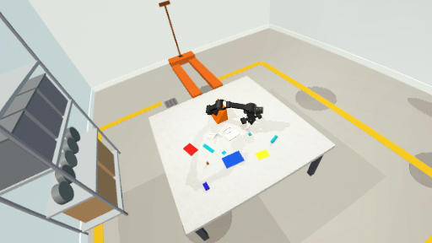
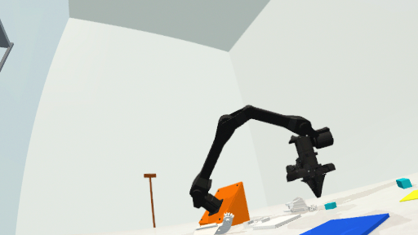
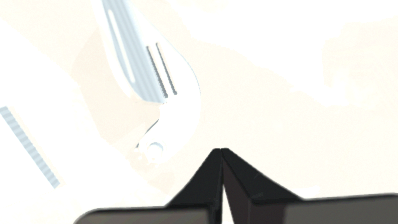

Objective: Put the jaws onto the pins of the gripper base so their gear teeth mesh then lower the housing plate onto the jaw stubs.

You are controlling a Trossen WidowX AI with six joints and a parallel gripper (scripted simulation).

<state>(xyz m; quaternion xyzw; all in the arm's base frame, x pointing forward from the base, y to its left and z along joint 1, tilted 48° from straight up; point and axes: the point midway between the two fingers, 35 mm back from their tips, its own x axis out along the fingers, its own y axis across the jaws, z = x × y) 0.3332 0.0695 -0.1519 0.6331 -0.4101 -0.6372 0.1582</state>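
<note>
In the top view, the black hand (image 1: 251, 121) (image 2: 318, 197) (image 3: 220, 149) is over the counter (image 1: 295, 143) (image 2: 347, 216), out ahead of the orange wedge mount (image 1: 219, 116) (image 2: 241, 201) at the arm's foot. One white gripper jaw (image 1: 258, 126) (image 2: 296, 205) (image 3: 187, 100) lies close to the hand. A flat white piece (image 1: 231, 134) (image 2: 279, 221), probably the housing plate, lies between that jaw and the other white jaw (image 1: 213, 136) (image 2: 225, 223), farther from the hand. The parts look spread out so that each can be reached separately. The gripper base cannot be told for certain from its neighbours.

In the exterior view, the hand points downward above the counter, its fingers closed together on nothing. That narrow tip probably suits coming down near small parts, but it would have to open before taking a jaw. The near jaw rests below the hand, apart from its tips. The far jaw shows its gear teeth upward, beside the wedge mount; neither jaw appears seated, and the housing plate has not closed the assembly.

In the wrist view, the near jaw lies just beyond the fingertips, with daylight between, so the hand bears no part of its weight. Its rounded body and slots face up, so a grip across its narrower stretch would likely be steadier than one on the curve. Pale glare hides much of its outline, and a poorly centred grip could turn it out of line with its pin.
</note>
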